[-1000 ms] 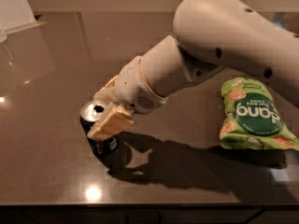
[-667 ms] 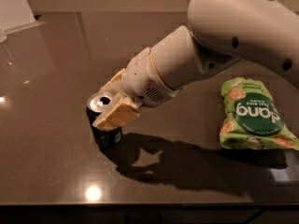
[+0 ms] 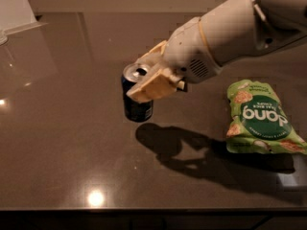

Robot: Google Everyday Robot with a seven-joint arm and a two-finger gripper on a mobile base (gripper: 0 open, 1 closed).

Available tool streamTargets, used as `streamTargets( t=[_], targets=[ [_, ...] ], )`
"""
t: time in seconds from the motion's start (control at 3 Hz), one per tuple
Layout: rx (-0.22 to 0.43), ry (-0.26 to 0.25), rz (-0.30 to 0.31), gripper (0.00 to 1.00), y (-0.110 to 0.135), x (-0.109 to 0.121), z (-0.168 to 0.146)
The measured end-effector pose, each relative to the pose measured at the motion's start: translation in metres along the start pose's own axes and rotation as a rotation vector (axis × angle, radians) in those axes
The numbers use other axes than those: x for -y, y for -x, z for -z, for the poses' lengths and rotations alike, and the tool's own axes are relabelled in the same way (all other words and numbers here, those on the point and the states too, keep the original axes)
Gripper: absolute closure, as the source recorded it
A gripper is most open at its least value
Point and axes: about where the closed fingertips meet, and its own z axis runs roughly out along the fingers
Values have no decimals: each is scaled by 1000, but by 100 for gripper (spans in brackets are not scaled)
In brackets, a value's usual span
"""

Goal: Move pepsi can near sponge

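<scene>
The pepsi can (image 3: 136,104) is dark blue with a silver top and is held upright above the middle of the dark table (image 3: 72,143). My gripper (image 3: 145,74) is shut on the can's upper part, with one cream finger pad (image 3: 149,87) across its front and the other behind it. The can's base seems to hang slightly above the table, with its shadow just below and to the right. The white arm reaches in from the upper right. The sponge is out of view.
A flat green snack bag (image 3: 258,119) lies on the table to the right of the can. A pale wall or panel (image 3: 14,6) stands at the far left corner. The table's front edge (image 3: 144,209) runs along the bottom.
The gripper has carried the can to the right and away from the front edge, lifting it slightly. The arm has drawn back towards the upper right. The bag has not moved.
</scene>
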Motion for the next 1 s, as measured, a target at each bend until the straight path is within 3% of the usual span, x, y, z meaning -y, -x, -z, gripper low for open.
streamTargets(
  t=[0.67, 1.0],
  targets=[
    [-50, -144, -130, 100, -50, 65, 50],
    [-63, -186, -174, 100, -69, 83, 64]
  ],
)
